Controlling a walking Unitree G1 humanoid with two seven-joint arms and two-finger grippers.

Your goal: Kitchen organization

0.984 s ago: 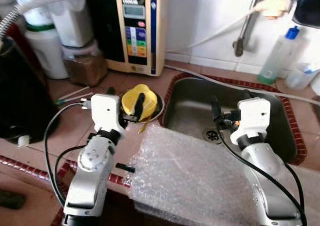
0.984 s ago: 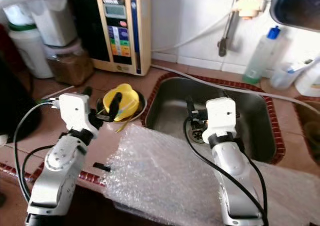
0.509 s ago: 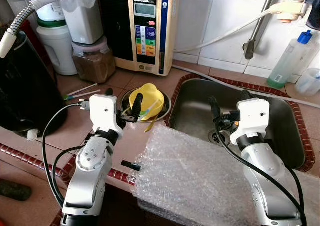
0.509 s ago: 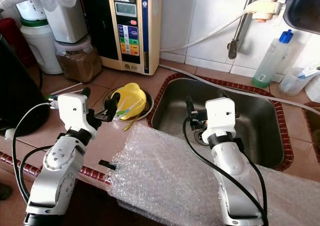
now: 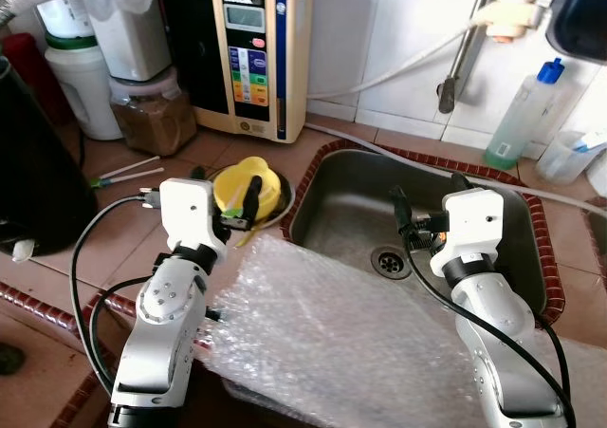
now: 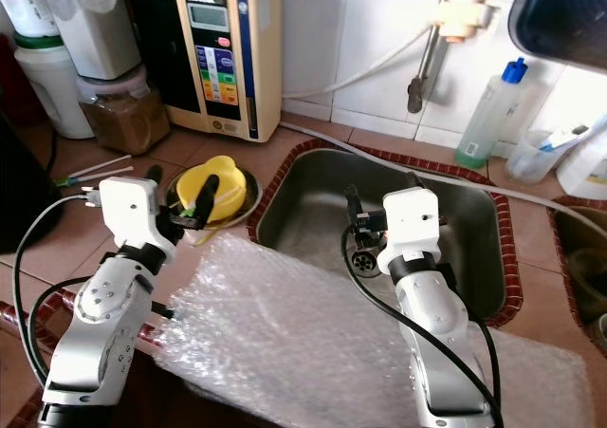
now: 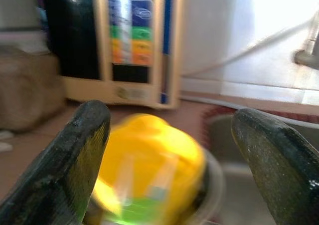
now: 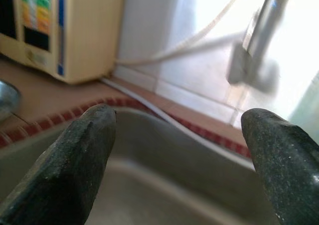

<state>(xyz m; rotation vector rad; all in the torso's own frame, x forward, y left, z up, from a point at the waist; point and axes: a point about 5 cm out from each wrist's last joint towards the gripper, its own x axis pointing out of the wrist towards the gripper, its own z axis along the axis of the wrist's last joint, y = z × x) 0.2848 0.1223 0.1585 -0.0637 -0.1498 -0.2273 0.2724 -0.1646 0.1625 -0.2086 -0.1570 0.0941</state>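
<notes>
The robot stands at a kitchen counter (image 5: 123, 200) with a sink (image 5: 531, 248) set into it. A big sheet of bubble wrap (image 5: 351, 333) lies over the front edge of the counter and covers the near rim of the sink. It looks like it was just laid down there, out of place.

The left gripper (image 5: 225, 193) is over the counter, just left of the sink. Its two black fingers are spread wide apart and hold nothing. Right in front of them is a yellow cup (image 5: 243, 183) sitting tilted in a shallow metal bowl (image 5: 283, 198). The fingers point at the cup, so I think the robot wants to pick it up and put it away.

The right gripper (image 5: 427, 195) hangs over the sink, above the drain (image 5: 392, 261). Its fingers are wide apart too, and empty. It is moving.

At the back edge of the counter, by the wall, stand a beige water machine (image 5: 250, 53), a jar of brown stuff (image 5: 150, 115) and a clear bottle with a blue cap (image 5: 522, 115).

The cup is blurry in the left wrist view. The bubble wrap hides the front of the counter, so I cannot tell what lies under it. Something thin and greenish sticks out of the bowl, but it is too small to name.
</notes>
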